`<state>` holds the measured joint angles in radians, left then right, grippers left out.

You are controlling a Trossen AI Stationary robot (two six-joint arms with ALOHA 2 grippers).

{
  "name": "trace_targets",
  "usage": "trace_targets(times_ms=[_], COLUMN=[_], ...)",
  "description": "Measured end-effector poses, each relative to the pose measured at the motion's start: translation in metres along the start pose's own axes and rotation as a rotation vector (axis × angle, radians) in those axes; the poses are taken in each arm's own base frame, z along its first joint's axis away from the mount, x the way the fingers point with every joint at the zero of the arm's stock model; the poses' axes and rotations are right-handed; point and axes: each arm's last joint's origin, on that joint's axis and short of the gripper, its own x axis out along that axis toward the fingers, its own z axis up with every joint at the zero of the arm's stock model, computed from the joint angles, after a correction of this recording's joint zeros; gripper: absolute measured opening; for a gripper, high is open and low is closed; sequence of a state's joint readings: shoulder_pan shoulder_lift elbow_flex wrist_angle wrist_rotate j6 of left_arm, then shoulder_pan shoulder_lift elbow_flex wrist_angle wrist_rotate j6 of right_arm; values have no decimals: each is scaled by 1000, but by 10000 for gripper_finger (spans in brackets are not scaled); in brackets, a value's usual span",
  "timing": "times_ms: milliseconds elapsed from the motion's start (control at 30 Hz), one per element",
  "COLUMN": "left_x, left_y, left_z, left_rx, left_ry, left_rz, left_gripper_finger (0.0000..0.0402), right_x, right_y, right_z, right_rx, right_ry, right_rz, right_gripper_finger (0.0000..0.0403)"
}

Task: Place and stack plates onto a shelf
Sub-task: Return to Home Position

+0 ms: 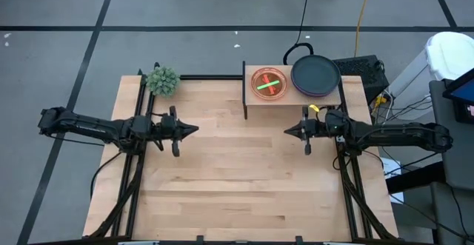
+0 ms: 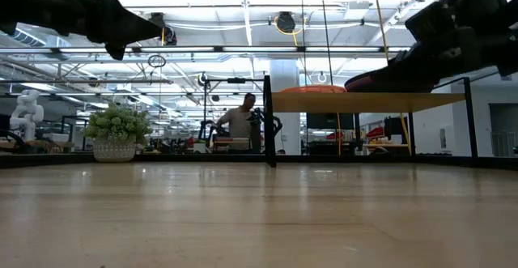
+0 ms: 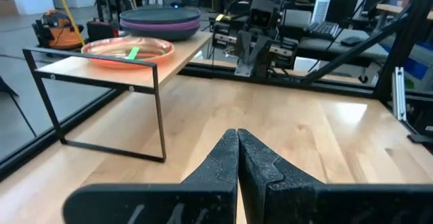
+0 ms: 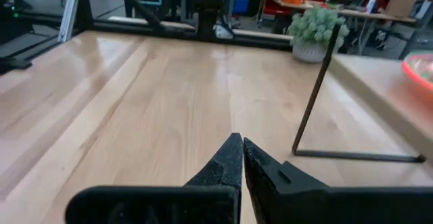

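Note:
The shelf (image 1: 292, 95) stands at the table's far edge, right of centre. On its left half rests a translucent orange-pink plate with a red and a green strip crossed on it; on its right half sits a dark teal plate on a purple one (image 1: 315, 75). My left gripper (image 1: 194, 129) hovers shut over the table's left part, pointing level toward the right. My right gripper (image 1: 287, 132) hovers shut just in front of the shelf, pointing left. Both grippers hold nothing. The left wrist view shows the shelf (image 3: 88, 70) with the plates (image 3: 128, 49) (image 3: 160, 21).
A small spiky green plant (image 1: 162, 80) in a white pot stands at the table's far left corner. Bare wood lies between the two grippers and toward the near edge. A person (image 2: 240, 122) works in the room beyond the table.

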<state>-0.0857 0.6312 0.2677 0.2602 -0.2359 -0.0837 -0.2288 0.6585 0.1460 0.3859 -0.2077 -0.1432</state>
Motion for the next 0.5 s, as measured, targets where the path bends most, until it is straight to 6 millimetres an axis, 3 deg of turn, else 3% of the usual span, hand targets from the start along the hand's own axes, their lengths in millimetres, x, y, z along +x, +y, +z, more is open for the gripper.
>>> trace_targets(times_ms=[300,500], left_x=[-7,-16], left_y=[-3,-3], left_z=[-17,-33], left_rx=[-10,-28], left_ry=[-57,-103], left_rz=[-52,-84], left_gripper_finger=[0,0], right_x=[-7,-11], right_y=[4,7], right_z=[-12,-9], right_rx=[5,11], right_ry=[-16,-74], right_rz=[7,77], right_gripper_finger=[0,0])
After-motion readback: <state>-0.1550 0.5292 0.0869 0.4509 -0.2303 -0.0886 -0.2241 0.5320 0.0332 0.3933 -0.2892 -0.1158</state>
